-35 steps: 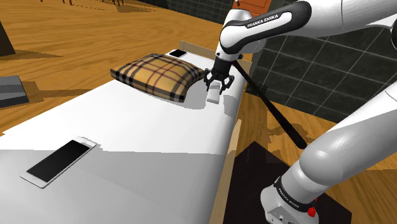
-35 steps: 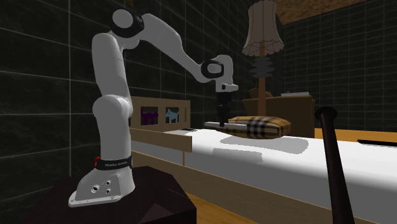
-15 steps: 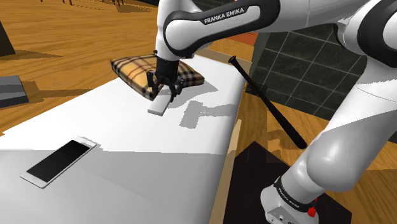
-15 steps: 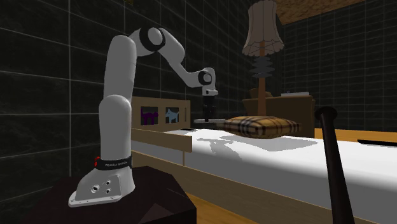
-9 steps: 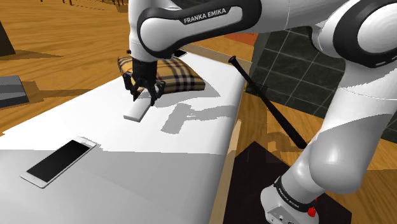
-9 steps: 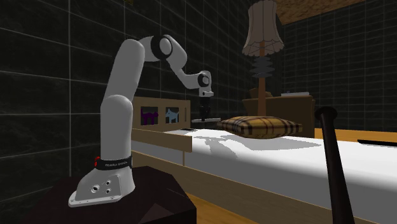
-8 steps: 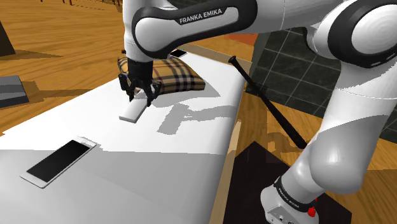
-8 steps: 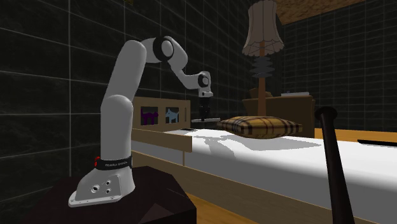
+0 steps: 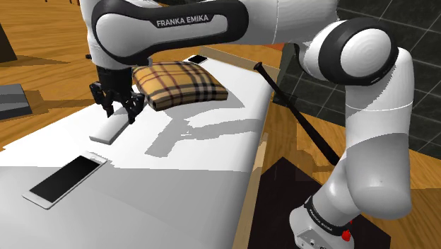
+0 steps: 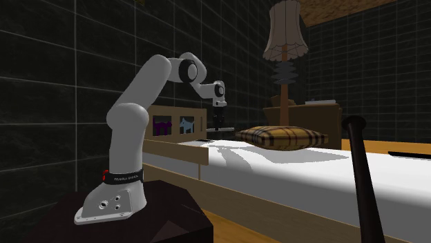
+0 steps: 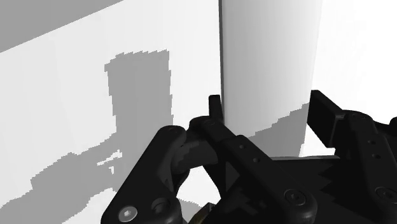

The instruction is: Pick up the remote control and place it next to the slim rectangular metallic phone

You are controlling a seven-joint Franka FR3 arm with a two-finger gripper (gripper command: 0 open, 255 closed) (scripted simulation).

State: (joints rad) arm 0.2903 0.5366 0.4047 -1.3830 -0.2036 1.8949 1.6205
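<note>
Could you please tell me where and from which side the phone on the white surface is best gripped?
Grip the phone across its narrow width, on the long edges near the middle, from straight above: it lies flat and thin on the white surface, so likely only those edges offer hold.

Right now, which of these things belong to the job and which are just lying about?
Belongs to the job:
- gripper, shut on the white remote
- black-screened phone, which the remote goes beside

Just lying about:
- plaid cushion
- dark bat
- lamp
</note>
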